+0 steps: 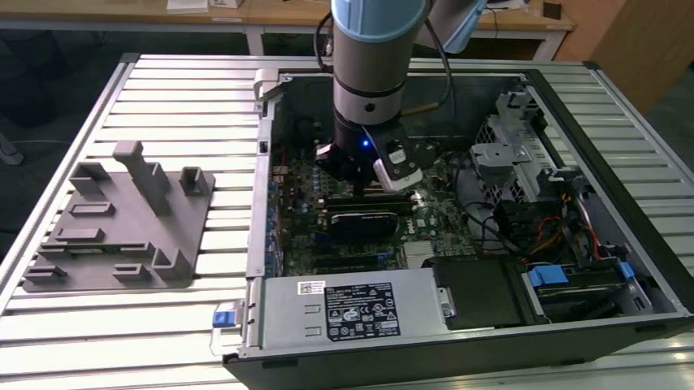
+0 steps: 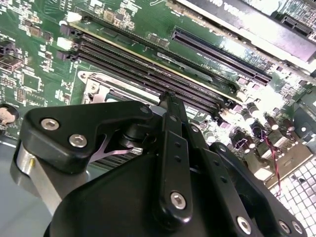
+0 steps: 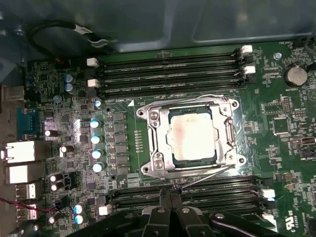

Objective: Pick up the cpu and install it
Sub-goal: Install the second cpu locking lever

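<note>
Since the cpu [image 3: 190, 139] already sits in its socket [image 3: 154, 168], the gripper [image 3: 170, 195] hovers beside it, fingers together and holding nothing.

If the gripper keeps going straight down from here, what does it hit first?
Probably the memory slots beside the socket; the gripper hangs over them, with the cpu seated just beyond. Depth is hard to judge.

Little print can be read, even on the power supply's label [image 1: 362, 312].
</note>
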You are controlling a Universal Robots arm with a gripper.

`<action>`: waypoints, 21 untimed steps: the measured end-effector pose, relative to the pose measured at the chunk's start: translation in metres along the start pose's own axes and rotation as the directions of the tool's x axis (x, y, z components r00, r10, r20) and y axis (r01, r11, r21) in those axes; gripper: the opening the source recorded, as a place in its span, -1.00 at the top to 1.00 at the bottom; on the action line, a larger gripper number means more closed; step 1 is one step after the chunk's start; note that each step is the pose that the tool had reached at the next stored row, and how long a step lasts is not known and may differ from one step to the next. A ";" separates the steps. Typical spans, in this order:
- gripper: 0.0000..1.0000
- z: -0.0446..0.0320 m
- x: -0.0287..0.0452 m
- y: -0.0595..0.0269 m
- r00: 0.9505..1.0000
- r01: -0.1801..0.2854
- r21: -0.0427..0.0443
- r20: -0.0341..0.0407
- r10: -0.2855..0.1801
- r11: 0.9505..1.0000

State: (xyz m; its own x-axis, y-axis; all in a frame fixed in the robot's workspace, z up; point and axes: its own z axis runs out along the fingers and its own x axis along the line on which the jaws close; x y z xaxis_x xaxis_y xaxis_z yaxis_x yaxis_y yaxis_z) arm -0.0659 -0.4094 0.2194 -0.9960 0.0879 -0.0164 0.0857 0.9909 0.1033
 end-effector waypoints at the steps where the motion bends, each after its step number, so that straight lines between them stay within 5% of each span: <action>1: 0.79 0.0008 0.0007 -0.0005 1.000 0.000 -0.003 0.000 0.000 1.000; 7: 0.79 0.0054 0.0040 -0.0030 1.000 -0.001 -0.027 -0.002 0.001 1.000; 15: 0.79 0.0100 0.0091 -0.0081 1.000 -0.002 -0.080 -0.007 0.002 0.997; 21: 0.79 0.0118 0.0087 -0.0148 1.000 -0.003 -0.096 -0.008 0.002 0.995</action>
State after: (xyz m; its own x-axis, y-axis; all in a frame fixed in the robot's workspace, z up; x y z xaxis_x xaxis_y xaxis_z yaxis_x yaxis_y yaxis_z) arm -0.0755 -0.4221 0.2060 -0.9960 0.0891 -0.0079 0.0858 0.9764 0.1981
